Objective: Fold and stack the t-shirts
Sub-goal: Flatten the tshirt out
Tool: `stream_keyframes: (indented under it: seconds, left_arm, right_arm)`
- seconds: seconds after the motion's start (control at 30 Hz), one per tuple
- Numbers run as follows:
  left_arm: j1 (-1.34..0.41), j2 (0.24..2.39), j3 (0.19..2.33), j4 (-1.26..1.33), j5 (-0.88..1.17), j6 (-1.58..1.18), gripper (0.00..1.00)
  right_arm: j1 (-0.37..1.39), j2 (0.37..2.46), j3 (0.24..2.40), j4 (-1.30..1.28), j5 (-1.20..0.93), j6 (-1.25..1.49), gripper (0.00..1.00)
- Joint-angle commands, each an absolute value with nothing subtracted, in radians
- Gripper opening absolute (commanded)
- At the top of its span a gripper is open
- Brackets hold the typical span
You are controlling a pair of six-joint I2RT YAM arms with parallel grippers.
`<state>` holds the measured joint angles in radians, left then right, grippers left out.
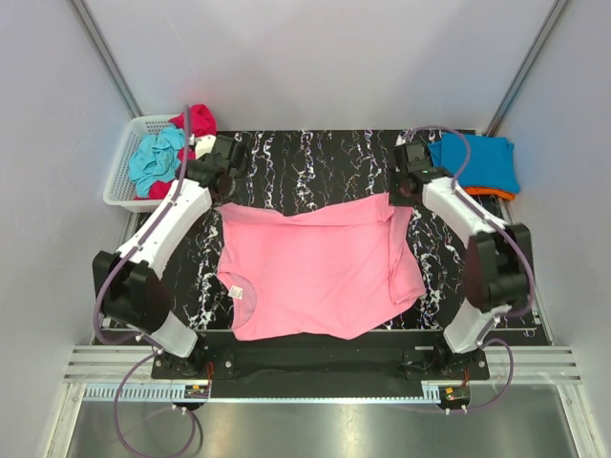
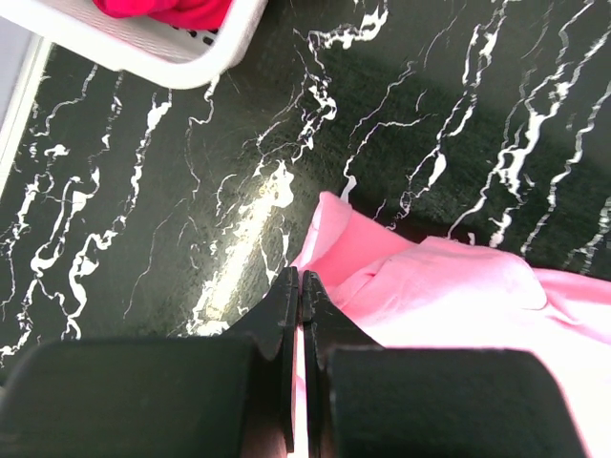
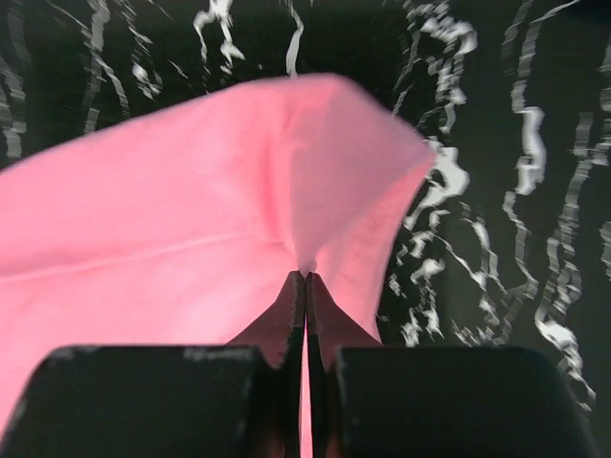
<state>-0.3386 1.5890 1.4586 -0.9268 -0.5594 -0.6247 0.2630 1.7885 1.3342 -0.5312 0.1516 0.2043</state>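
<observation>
Fold step: your left gripper and right gripper both pinch the pink tee far edge; next, lift it up and stretch it taut.

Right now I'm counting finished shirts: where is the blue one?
In the top view, the blue t-shirt lies folded at the far right corner of the table, on an orange one, just beyond the right claw pinching the pink t-shirt.

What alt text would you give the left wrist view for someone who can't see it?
The left gripper is shut on a corner of the pink t-shirt over a black marbled table; a white basket sits upper left.
</observation>
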Motion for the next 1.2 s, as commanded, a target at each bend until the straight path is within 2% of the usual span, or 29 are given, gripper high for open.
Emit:
stream_keyframes:
  seconds: [0.0,0.23,0.47,0.7,0.9,1.17]
  left_arm:
    - [-0.333,1.465,1.462,-0.936,-0.563,-0.615,0.00]
    - [-0.325,1.217,1.497,-1.047,-0.575,-0.594,0.00]
    - [-0.322,0.941,1.761,-1.190,-0.601,-0.558,0.00]
    - [-0.322,0.809,2.023,-1.218,-0.588,-0.492,0.00]
    - [-0.322,0.824,2.056,-1.144,-0.571,-0.433,0.00]
    - [-0.322,1.090,2.006,-1.016,-0.583,-0.443,0.00]
  right_arm:
    - [0.270,1.560,1.364,-0.601,0.225,0.230,0.00]
    - [0.270,1.206,1.456,-0.758,0.282,0.215,0.00]
    - [0.270,0.974,1.701,-0.934,0.298,0.219,0.00]
    - [0.270,0.795,1.825,-0.943,0.229,0.181,0.00]
    - [0.270,0.793,1.819,-0.933,0.181,0.176,0.00]
    - [0.270,0.899,1.632,-0.746,0.192,0.178,0.00]
